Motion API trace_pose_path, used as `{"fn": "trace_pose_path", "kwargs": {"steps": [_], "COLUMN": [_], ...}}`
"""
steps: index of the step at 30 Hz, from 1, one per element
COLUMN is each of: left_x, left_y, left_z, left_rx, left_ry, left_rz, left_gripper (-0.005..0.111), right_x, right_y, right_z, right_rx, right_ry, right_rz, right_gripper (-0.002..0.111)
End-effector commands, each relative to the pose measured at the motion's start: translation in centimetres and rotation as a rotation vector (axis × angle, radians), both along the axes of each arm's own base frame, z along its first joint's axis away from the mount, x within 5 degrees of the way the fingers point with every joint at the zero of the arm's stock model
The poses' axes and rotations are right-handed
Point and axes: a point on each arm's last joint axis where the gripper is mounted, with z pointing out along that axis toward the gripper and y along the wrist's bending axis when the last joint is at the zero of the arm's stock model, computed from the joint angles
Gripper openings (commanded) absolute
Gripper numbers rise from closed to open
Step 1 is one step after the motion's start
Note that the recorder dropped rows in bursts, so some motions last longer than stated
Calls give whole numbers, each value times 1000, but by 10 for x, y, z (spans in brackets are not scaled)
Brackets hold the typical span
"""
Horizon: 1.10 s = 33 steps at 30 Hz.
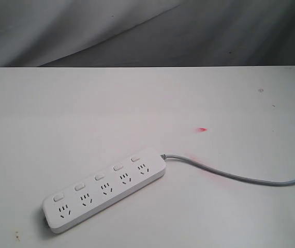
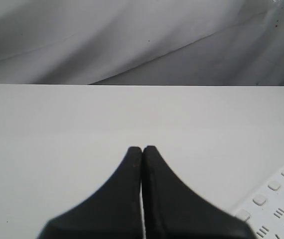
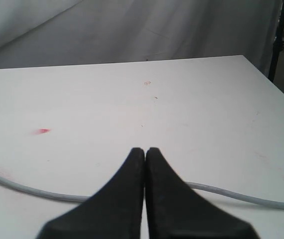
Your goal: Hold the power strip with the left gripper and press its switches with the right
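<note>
The long white power strip (image 1: 105,189) lies diagonally on the table, low and left of centre in the exterior view. Its five small white switches (image 1: 99,177) run along its far edge. A grey cable (image 1: 230,176) leaves its right end and runs off to the right. Neither gripper appears in the exterior view. The left gripper (image 2: 141,149) is shut with nothing in it, hovering over bare table, with one end of the power strip (image 2: 276,209) beside it. The right gripper (image 3: 145,150) is shut and empty too, above the grey cable (image 3: 32,191).
The white table (image 1: 85,113) ends at a far edge against a grey cloth backdrop (image 1: 137,31). A small red mark (image 1: 203,129) lies on the table beyond the strip. In the right wrist view the table's side edge (image 3: 274,84) falls away to a dark stand.
</note>
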Motion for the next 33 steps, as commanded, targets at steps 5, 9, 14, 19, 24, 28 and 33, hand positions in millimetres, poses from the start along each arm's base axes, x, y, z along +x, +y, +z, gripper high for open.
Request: {"fn": "trace_pose_path", "kwargs": {"steps": [5, 9, 14, 19, 24, 28, 33], "left_x": [0, -5, -12, -2, 12, 19, 25], "left_y": [0, -2, -2, -3, -4, -5, -7], "left_z": [0, 23, 90, 155, 215, 242, 267], "left_rx": [-6, -27, 40, 45, 119, 181, 260], "left_ry": [-11, -26, -97, -49, 41, 95, 102], "left_rz": [-5, -16, -32, -46, -75, -102, -142], "left_gripper": [0, 0, 0, 0, 0, 0, 0], "right_x": [0, 0, 0, 0, 0, 0, 0], "right_y": [0, 0, 0, 0, 0, 0, 0], "right_z": [0, 0, 0, 0, 0, 0, 0], "right_rx": [-13, -13, -13, -13, -13, -13, -13], "right_ry": [-6, -6, -6, -6, -6, -6, -6], "right_rz": [-1, -1, -1, -1, -1, -1, -1], "right_gripper": [0, 0, 0, 0, 0, 0, 0]}}
